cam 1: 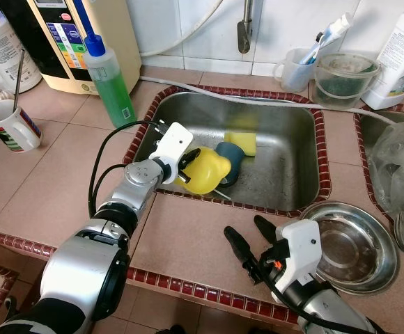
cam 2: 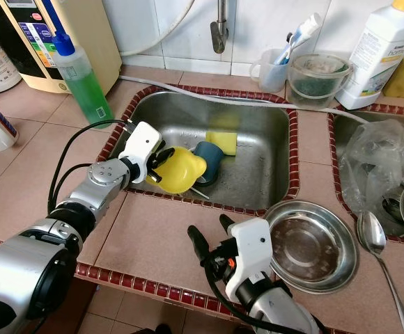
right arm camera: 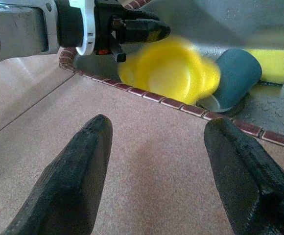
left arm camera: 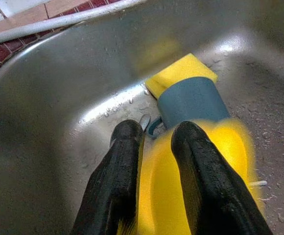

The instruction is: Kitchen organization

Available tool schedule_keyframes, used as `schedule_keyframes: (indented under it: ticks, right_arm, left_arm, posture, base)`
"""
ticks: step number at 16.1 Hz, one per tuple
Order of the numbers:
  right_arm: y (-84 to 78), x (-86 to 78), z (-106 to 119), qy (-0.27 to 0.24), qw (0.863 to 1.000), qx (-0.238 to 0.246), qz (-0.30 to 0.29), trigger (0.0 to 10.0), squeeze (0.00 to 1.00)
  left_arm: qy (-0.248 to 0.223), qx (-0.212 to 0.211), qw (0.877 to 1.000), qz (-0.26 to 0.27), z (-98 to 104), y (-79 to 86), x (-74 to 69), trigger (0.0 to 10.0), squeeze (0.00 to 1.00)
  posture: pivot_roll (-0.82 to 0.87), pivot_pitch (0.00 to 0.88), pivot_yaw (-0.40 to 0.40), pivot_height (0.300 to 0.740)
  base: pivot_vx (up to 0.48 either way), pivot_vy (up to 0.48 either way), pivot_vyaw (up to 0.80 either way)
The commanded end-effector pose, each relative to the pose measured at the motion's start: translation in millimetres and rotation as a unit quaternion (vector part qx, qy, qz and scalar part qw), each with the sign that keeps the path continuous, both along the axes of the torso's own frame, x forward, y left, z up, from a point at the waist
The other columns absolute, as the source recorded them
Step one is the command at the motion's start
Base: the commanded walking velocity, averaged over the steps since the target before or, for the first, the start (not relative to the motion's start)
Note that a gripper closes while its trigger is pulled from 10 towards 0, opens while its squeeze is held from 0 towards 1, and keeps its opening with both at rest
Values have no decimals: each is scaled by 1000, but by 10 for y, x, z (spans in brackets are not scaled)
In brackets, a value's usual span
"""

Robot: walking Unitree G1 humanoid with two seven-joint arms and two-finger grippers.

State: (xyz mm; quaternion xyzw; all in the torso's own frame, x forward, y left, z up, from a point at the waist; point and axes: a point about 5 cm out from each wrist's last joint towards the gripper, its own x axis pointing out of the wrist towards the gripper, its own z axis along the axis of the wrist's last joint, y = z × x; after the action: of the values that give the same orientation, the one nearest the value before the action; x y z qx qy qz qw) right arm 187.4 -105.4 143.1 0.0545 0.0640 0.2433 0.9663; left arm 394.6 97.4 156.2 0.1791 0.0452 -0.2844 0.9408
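Jaws of the left gripper [cam 1: 190,169] are parted, with a yellow cup [cam 1: 206,170] coming free of them over the near left corner of the steel sink [cam 1: 285,125]. Its far side sits against a blue-grey cup [cam 1: 231,161] lying on its side on the sink floor, and past that a yellow sponge [cam 1: 244,141] rests flat on the steel. A thin strip of bare basin separates the yellow cup from the sink's near wall, edged with dark red tiles; to the right the basin floor is open as far as the opposite wall. Nearer me, the right gripper [cam 1: 252,239] hovers above the tan worktop [cam 1: 188,240], its jaws spread wide with nothing between them, pointing toward the sink. Just to its right a round steel bowl [cam 1: 355,243] sits on the worktop, close to the sink's near right corner, with a spoon [cam 2: 373,233] lying beyond it. On the left a green soap bottle [cam 1: 111,80] stands by the sink's far left corner, and a mug [cam 1: 7,125] stands well off to the left. Between the right gripper and the sink edge the worktop is bare.
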Motion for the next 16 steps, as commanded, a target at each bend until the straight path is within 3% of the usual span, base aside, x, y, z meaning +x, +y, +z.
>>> schedule_keyframes:
  ticks: [1, 8, 16]
  right_arm:
    - [24, -8, 22, -2, 1000, 6, 5, 10000, 0]
    - [20, 87, 57, -24, 1000, 2, 1, 10000, 0]
    - [-183, 443, 225, -113, 990, -7, -82, 10000, 0]
  left_arm:
    - [2, 4, 1000, 5, 32, 49, 22, 10000, 1000]
    - [-3, -14, 1000, 7, 85, 96, 36, 10000, 1000]
    - [-35, -139, 989, 24, 241, 233, 39, 10000, 1000]
  posture:
    - [-235, 177, 107, 740]
    - [-225, 154, 111, 740]
    - [-199, 67, 113, 740]
  base:
    - [0, 0, 0]
    - [0, 0, 0]
    - [0, 0, 0]
